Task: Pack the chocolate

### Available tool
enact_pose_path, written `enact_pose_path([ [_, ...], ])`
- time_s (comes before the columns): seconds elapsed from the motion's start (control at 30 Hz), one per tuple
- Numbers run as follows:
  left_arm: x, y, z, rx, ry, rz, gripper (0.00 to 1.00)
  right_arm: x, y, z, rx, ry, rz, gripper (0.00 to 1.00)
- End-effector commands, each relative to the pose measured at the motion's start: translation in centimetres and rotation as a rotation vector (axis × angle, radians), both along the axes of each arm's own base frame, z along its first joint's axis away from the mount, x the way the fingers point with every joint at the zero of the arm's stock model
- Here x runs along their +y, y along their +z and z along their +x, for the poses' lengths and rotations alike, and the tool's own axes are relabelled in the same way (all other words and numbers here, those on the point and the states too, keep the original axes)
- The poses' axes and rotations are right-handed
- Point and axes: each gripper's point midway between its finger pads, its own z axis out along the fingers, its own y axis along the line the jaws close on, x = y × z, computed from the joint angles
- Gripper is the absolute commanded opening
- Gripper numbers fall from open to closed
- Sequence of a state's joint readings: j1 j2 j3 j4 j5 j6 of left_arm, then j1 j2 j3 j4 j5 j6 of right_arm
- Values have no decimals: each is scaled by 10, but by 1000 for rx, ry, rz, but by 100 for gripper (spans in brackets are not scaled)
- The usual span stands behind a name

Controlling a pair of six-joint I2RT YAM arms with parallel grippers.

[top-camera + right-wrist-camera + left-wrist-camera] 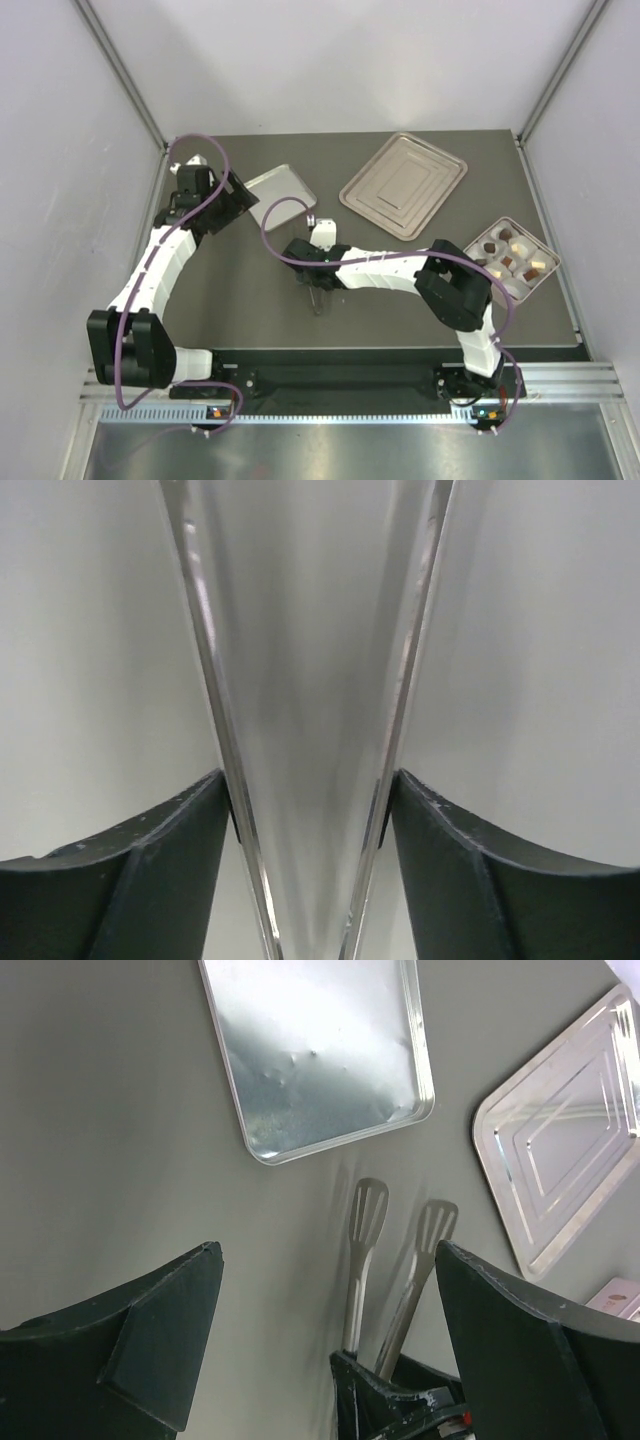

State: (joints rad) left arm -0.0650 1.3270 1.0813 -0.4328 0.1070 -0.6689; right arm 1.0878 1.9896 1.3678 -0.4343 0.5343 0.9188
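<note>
From above, the chocolate (506,263) sits in a little divided box (541,283) at the right side of the counter (240,300). It is well apart from both tools. The right tool (316,283) is near the middle of the counter and holds metal tongs (318,300). The left tool (243,193) is at the far left, just beside a small silver tray (285,190). A bigger tray (403,185) lies farther right.

The left wrist camera shows the left tool's fingers spread wide with nothing between them. It looks down at the small tray and the two flat tong tips.

The right wrist camera shows the right tool pinching the tongs, one finger on each side.

Here is what could go wrong. The pieces are tiny, so the tongs may squash one or flick it out. If the pinch is too loose, the tongs may slip or twist in the tool. The reach to the box is long, and the tongs could bump its wall.
</note>
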Motion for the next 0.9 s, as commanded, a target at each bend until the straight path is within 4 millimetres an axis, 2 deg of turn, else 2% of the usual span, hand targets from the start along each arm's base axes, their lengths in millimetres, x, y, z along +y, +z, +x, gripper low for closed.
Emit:
enact_pose_path([
  [0.0, 3, 12, 10, -75, 16, -5, 92, 10, 9, -2, -14, -59, 26, 65],
  [0.2, 3, 8, 9, -72, 12, -5, 92, 12, 9, -8, 13, -86, 33, 70],
  [0.33, 3, 8, 6, -74, 6, -1, 91, 8, 19, -8, 4, -101, 31, 84],
  [0.37, 3, 5, 5, -71, 3, 2, 91, 6, 27, -8, -3, -104, 41, 90],
  [0.47, 2, 1, 7, -70, -15, 12, 92, 7, 43, -7, -11, -99, 67, 97],
  [0.5, 1, -6, 8, -50, -22, 14, 92, 6, 55, -7, -14, -89, 86, 99],
  [0.53, 1, -8, 9, -38, -27, 15, 92, 4, 59, -7, -3, -85, 98, 99],
  [0.57, 0, -16, 9, -10, -38, 19, 91, 2, 75, -7, -11, -79, 130, 99],
  [0.63, 0, -19, 10, 3, -40, 22, 91, -5, 86, -7, -1, -59, 158, 99],
  [0.67, 1, -21, 11, 6, -36, 25, 88, -8, 106, -7, -24, -22, 183, 99],
  [0.7, 1, -24, 14, 10, -32, 25, 87, -7, 117, -5, -43, 4, 211, 99],
  [0.73, 2, -24, 17, 8, -28, 28, 86, -10, 120, -7, -37, 47, 217, 99],
  [0.77, 2, -26, 18, 12, -26, 24, 86, -13, 136, -7, -79, 123, 208, 99],
  [0.87, -1, -38, 26, 36, -24, 11, 83, -30, 144, -4, -116, 187, 156, 98],
])
